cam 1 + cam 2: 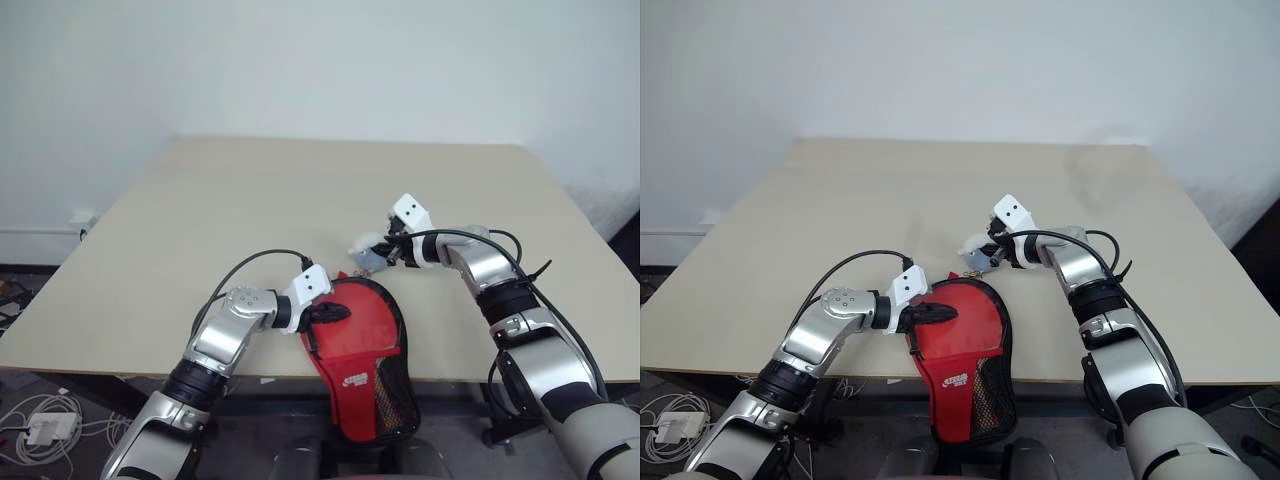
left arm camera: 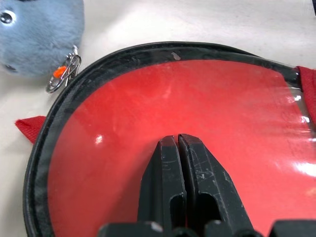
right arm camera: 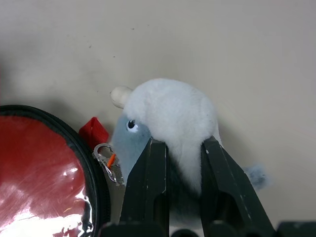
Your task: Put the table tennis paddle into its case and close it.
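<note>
You have a wide beige tabletop (image 1: 200,220), bare toward its far and side edges. The red paddle-shaped fabric case (image 1: 358,350) with its black zipper rim overhangs the near edge, its small white logo unreadable. Your left gripper (image 2: 177,143) presses on its red face, fingers together. Your right gripper (image 3: 182,148) is clamped on a small grey-and-white plush charm (image 3: 168,123) just beside the rim.
</note>
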